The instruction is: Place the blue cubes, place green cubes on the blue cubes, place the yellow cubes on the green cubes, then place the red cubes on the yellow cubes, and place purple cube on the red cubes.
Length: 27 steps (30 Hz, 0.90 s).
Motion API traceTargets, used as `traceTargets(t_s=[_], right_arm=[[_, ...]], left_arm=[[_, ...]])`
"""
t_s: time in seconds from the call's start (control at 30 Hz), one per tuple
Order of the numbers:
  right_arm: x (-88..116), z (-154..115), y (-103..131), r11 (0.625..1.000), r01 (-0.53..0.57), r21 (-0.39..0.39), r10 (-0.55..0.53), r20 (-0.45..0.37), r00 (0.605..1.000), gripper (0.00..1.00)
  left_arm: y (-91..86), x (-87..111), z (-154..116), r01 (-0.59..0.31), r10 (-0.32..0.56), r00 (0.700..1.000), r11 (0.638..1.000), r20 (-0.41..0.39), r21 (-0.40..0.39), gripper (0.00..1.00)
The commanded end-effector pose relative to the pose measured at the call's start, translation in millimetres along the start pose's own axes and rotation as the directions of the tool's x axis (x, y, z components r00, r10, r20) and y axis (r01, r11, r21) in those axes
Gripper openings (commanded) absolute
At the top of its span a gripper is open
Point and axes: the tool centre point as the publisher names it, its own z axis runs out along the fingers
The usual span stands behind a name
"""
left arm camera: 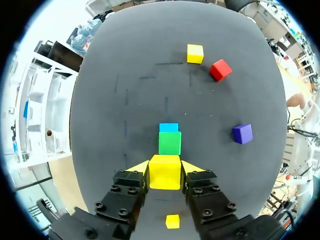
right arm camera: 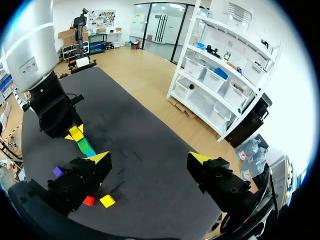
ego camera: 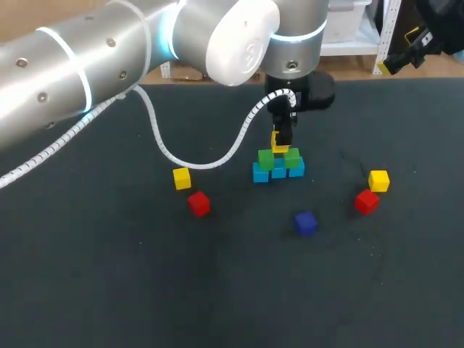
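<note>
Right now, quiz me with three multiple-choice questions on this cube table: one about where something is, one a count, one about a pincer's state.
1. Where is the small purple cube? A atop green cubes; B in the right pincer; C loose on the black table.
2. How many small red cubes are there? A one; B two; C three.
3. The left pincer is: A shut on a yellow cube; B open, empty; C shut on a green cube.

Answers: 1 C, it lies alone on the table. 2 B, two lie well apart. 3 A, both fingers press the cube's sides.
</note>
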Motion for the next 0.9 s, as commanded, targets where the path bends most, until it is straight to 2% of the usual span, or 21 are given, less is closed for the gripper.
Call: traceTargets(t_s=[0.03,0.9], right_arm=[[0.0,-0.5,0.3,1.0,0.0,0.001,0.0,-0.001,1.0,1.0],[0.0,-0.5,0.3,1.0,0.0,0.001,0.0,-0.001,1.0,1.0]], left_arm=[[4.4,-1.7,1.4,0.021,-0.021,1.0,1.0,0.002,0.019,0.0],[-0.9,3.6,9.5,0.06,-0.06,0.998,0.998,0.003,0.019,0.01]])
